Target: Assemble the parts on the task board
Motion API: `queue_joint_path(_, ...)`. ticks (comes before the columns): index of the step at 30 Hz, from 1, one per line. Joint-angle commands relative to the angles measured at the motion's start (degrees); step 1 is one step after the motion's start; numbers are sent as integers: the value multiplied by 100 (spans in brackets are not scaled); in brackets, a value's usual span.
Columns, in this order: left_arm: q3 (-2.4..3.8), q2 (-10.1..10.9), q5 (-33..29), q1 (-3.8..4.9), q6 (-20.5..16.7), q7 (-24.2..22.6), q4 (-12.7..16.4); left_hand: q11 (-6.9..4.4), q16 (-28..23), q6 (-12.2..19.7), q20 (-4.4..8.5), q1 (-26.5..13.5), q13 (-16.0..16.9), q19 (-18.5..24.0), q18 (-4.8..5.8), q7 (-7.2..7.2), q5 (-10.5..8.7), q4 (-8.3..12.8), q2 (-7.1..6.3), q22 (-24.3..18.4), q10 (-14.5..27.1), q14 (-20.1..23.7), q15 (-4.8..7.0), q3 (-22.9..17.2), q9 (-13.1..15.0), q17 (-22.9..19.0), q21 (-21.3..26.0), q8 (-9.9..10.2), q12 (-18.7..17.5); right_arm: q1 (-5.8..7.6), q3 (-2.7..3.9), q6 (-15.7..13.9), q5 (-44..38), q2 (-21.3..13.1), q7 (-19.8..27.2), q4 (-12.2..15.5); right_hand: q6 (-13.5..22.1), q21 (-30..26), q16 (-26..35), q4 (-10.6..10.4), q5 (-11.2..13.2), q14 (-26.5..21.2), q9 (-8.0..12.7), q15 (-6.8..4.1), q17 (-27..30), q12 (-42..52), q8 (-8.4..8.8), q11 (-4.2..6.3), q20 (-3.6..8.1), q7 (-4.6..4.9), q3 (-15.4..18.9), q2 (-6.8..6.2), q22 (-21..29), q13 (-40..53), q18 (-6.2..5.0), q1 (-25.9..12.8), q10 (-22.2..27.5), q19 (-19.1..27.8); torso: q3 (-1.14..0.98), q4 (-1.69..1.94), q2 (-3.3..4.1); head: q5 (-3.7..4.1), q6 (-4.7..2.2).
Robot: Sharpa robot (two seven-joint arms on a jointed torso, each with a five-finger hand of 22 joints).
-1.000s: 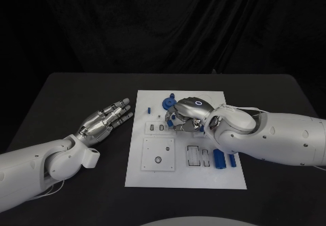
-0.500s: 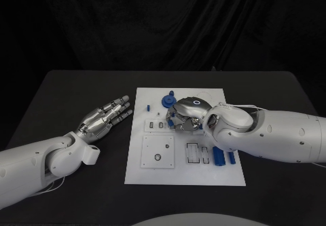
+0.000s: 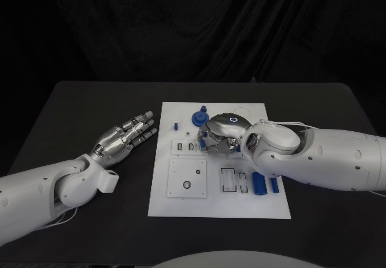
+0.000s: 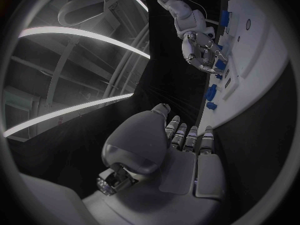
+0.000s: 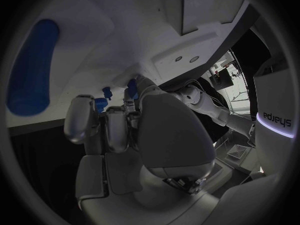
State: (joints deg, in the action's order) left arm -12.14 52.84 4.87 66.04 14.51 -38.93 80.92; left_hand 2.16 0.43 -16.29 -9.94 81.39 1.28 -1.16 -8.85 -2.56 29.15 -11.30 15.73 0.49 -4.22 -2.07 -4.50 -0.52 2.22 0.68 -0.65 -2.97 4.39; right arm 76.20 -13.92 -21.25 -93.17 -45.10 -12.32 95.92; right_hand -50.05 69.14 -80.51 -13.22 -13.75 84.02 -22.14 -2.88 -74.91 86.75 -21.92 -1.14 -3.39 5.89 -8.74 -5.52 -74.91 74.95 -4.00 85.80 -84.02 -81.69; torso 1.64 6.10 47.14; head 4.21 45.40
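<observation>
Over the last second very little has moved: the right hand [image 3: 221, 135] has stayed hunched over the upper middle of the white board [image 3: 217, 209], and the left hand [image 3: 125, 138] has kept hovering above the black table [image 3: 80, 111] just beside the board's left edge, drifting only slightly. From the head view, the right hand's fingers are curled down over the board next to the blue round part [image 3: 198, 119], but whether they pinch a piece I cannot tell, since the hand hides its own fingertips. Two blue bars [image 3: 259, 185] lie near the board's lower right, long axes running away from the robot, just under the right forearm, so the right arm is much the nearer to them. The left wrist view shows the left hand [image 4: 181, 150] with fingers straight and apart, holding nothing, the board [image 4: 262, 50] off to its side. In the right wrist view the right hand [image 5: 119, 130] has its fingers drawn together near small blue pieces [image 5: 132, 86] on the board; a grip is likely, though not plain.
</observation>
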Motion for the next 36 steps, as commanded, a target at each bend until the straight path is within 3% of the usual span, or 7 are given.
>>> queue_joint_path(1, 4, -13, -7, -5, 77, -356, 0, 3, 26, -4, -44, -56, 7, 2, -78, 7, 28, 6, -5, 4, -20, 21, -34, -39, 2, 4, -18, -20, 14, -36, -18, 242, -45, 5, -98, -35, 177, -46, 28, -28, 146, 222, 62, 59, -388, -38, 177, -49, -43, 41, 53, -25, -761, 951, -62, -89, -19, 27, 0, 3, 0, 1, 10)
queue_joint_path(6, 4, -17, -7, -5, 79, -355, -15, 3, 26, -4, -44, -56, 7, 2, -78, 7, 28, 6, -5, 4, -20, 21, -34, -39, 2, 4, -18, -20, 14, -37, -18, 282, -45, 31, -63, -58, 629, -117, 58, -60, 310, 205, 276, 55, -359, -78, 625, -35, -51, 108, 79, -60, -757, 894, -76, -144, 44, 42, 1, 3, -1, 3, 30)
queue_joint_path(11, 4, -28, -7, -6, 84, -351, -34, 2, 24, 10, -44, -63, 5, 4, -78, 7, 29, 9, -6, 3, -13, 24, -34, -54, -1, 3, -16, -16, 9, -37, -18, 298, -45, 59, -37, -72, 891, -183, 80, -39, 373, 192, 469, 54, -337, -103, 956, -32, -52, 111, 88, -69, -758, 862, -85, -125, 81, 53, 1, 2, -3, 4, 59)
queue_joint_path(23, 4, -39, -7, -15, 92, -353, -58, 1, 23, 20, -43, -68, 4, 6, -78, 7, 30, 10, -6, 2, -9, 27, -34, -63, -2, 2, -15, -13, 7, -37, -18, 279, -45, 59, 1, -82, 984, -217, 97, -39, 436, 183, 552, 52, -320, -125, 1071, -29, -50, 106, 104, -99, -757, 833, -89, -121, 112, 59, -1, 1, -6, 6, 96)
queue_joint_path(28, 4, -20, -7, -21, 58, -383, -45, 1, 24, 11, -43, -70, 4, 3, -78, 8, 30, 11, -6, 3, -8, 25, -34, -68, -1, 3, -16, -15, 8, -37, -18, 132, -45, 10, 98, -50, 1109, -242, 100, -198, 785, 183, 701, 45, -320, -147, 1235, -18, -43, 91, 175, -254, -771, 803, -90, -197, 138, 52, -5, -4, -2, -17, 102)
queue_joint_path(30, 4, -8, -7, -23, 6, -409, -28, 1, 24, 5, -43, -70, 5, 2, -78, 8, 30, 12, -8, 4, -9, 25, -34, -69, 0, 3, -17, -16, 9, -36, -17, 9, -45, -28, 167, -14, 1196, -240, 97, -349, 1013, 185, 793, 37, -324, -159, 1322, -10, -38, 76, 225, -413, -784, 787, -86, -269, 150, 41, -11, -13, -12, -49, 111)
queue_joint_path(36, 5, 82, 149, -24, -315, -533, 121, 18, 35, -107, -102, -64, 18, -76, -101, -31, 48, 155, -149, 34, -62, -7, -70, -181, 15, 13, -70, -54, 67, -16, -14, -541, -44, -268, 394, 237, 1443, -222, 77, -381, 1094, 195, 988, 6, -348, -161, 1463, 24, -7, 37, 381, -669, -812, 784, -78, -672, 143, 22, -27, -16, -83, -97, 106)
